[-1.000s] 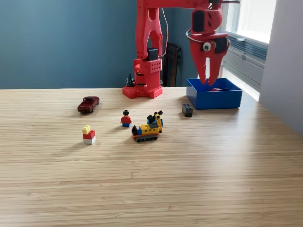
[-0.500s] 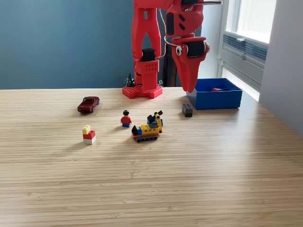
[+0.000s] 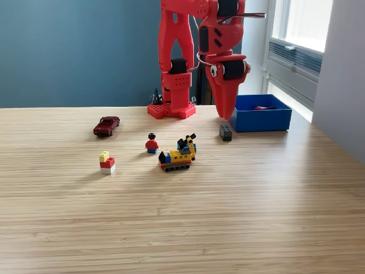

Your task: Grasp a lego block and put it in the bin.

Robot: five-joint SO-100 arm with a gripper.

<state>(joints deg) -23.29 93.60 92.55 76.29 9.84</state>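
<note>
Lining up on the next block.
My fingers (image 3: 226, 116) look together and empty above the dark lego block (image 3: 226, 133) on the bench (image 3: 239, 200); a red piece (image 3: 262, 107) sits in the bin (image 3: 258, 120).

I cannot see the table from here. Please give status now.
End effector shut, empty, above dark grey block. Blue bin just beside, exterior view's right, a red piece inside. Nothing in the way.
</note>
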